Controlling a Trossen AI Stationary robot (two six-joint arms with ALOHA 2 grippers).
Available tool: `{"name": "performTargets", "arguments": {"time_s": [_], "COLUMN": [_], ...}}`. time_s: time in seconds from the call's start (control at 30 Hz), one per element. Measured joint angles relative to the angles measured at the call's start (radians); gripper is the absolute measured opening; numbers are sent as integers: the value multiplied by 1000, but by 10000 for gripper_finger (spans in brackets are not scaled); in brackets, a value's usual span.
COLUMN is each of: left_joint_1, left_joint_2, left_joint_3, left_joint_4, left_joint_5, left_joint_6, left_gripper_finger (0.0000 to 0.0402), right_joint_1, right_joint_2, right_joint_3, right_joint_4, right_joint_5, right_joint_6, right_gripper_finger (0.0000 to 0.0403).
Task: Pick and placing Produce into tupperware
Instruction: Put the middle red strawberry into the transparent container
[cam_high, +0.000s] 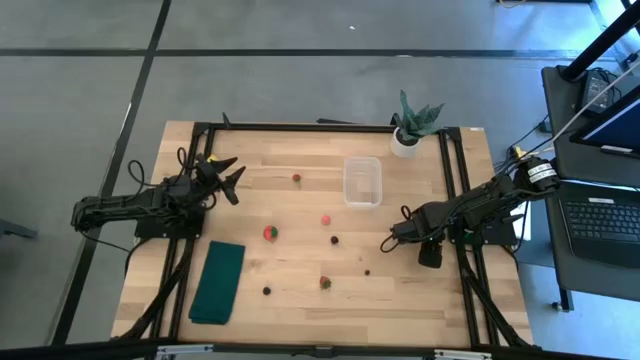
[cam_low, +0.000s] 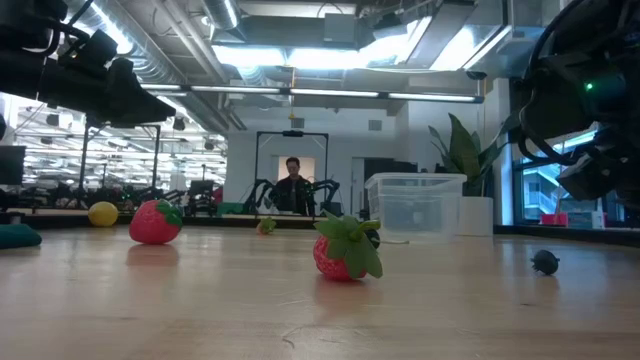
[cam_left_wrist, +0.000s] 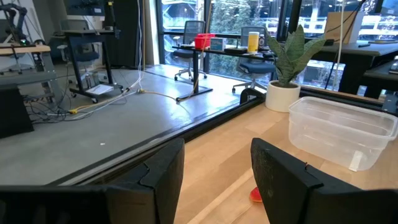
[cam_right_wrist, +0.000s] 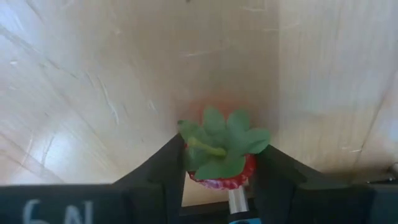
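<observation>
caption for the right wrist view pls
Right pincer shut on a red strawberry with green top, above the wooden table.

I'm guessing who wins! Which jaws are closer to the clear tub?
Right. The right jaws, gripping a strawberry, are close by the clear tub; the left jaws are farther, on its other side.

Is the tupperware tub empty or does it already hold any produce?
Empty. The tupperware tub shows only bare clear plastic inside from above, and the low view looks straight through it. The right gripper holds a strawberry.

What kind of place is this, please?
Probably a robotics lab or open office: desks with rolling office chairs by large windows, exposed ceiling ducts, and a light wooden table set on a concrete floor.
</observation>
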Motion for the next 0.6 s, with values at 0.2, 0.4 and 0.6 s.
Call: {"name": "performTargets", "arguments": {"time_s": [0.2,0.4,0.6], "left_joint_1": [0,0,0], "left_joint_2": [0,0,0], "left_joint_3": [0,0,0], "left_joint_4": [0,0,0], "left_joint_5": [0,0,0], "left_joint_6": [0,0,0], "left_gripper_finger": [179,179,179], "right_joint_1": [0,0,0], "right_joint_2": [0,0,0], "right_joint_3": [0,0,0], "right_joint_4": [0,0,0], "right_joint_5": [2,2,2], "right_joint_6": [12,26,27], "right_gripper_finger": [163,147,144]}}
